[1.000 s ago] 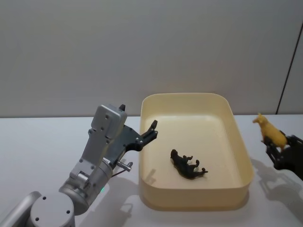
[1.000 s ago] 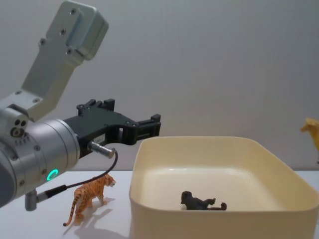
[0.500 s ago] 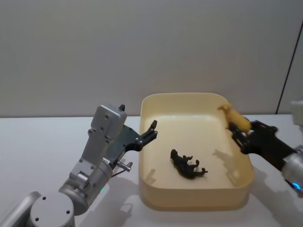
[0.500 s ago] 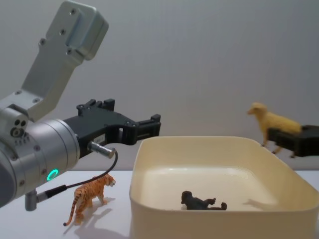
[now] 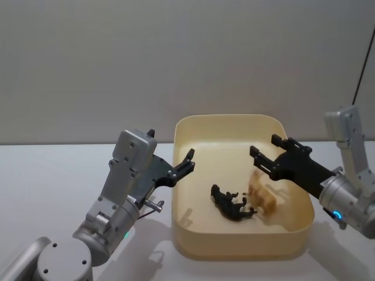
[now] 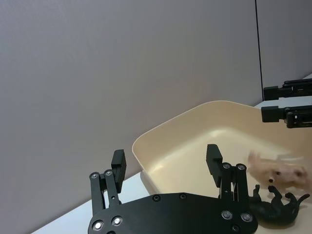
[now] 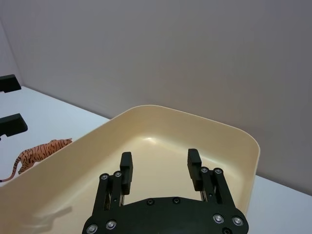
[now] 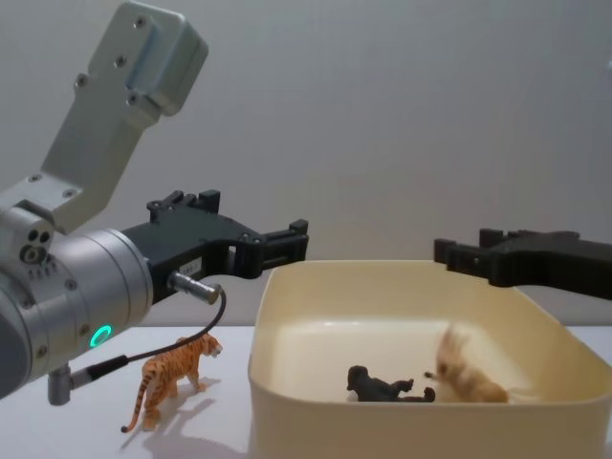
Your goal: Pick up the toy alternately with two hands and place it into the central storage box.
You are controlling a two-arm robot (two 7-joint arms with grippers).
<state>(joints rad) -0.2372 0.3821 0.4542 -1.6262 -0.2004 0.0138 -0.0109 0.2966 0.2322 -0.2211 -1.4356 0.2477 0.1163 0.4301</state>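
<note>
Right claw is hanging spread wide and gripping nothing, above the right half of the storage box. Below it the yellow toy is sitting low inside the box, pose unclear, just beside the black toy. Left claw is hovering spread and empty beside the box's left rim.

Head from above, chest level, wrists close; central storage box apparently common.

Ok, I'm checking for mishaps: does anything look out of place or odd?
The black toy lies on its side in the box, a yellow toy beside it, pose unclear, below the open right claw. The tiger stands outside the box, near the open left claw.
</note>
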